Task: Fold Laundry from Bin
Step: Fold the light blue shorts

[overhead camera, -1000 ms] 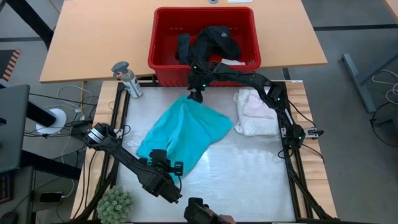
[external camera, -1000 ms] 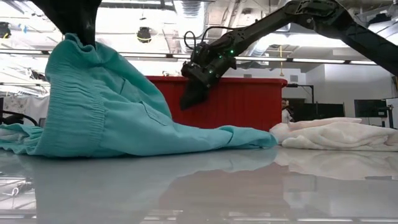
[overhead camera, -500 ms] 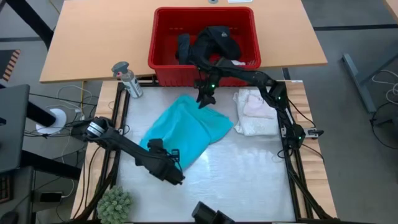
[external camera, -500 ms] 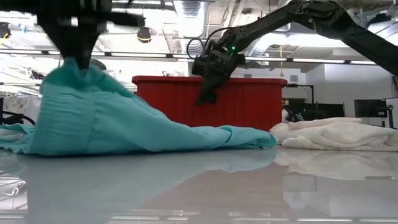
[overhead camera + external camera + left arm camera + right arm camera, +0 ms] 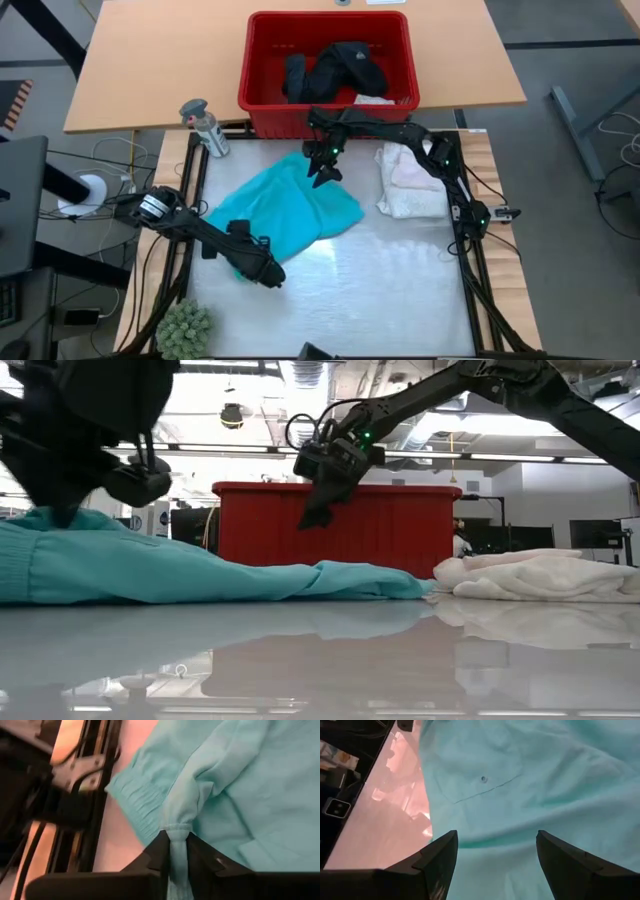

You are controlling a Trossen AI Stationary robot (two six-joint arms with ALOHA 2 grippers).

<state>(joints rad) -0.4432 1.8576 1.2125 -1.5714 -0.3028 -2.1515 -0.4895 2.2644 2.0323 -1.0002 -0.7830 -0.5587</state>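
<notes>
Soft turquoise shorts point(image 5: 290, 210) now lie flat in front of the red slotted plastic bin point(image 5: 262, 95), one end still lifted. Left gripper point(image 5: 177, 851) still pinches their ribbed waistband, grip easing. Right gripper point(image 5: 322, 172), fingers apart, hovers empty above the shorts' bin-side edge. Fold looks laid; release next.

Spray bottle point(image 5: 204, 127) at 10 o'clock, standing upright at wooden table point(image 5: 150, 60) edge. Green spiky plant point(image 5: 185, 328) at 7 o'clock. White roll point(image 5: 88, 190) at 9 o'clock, beside cables.
</notes>
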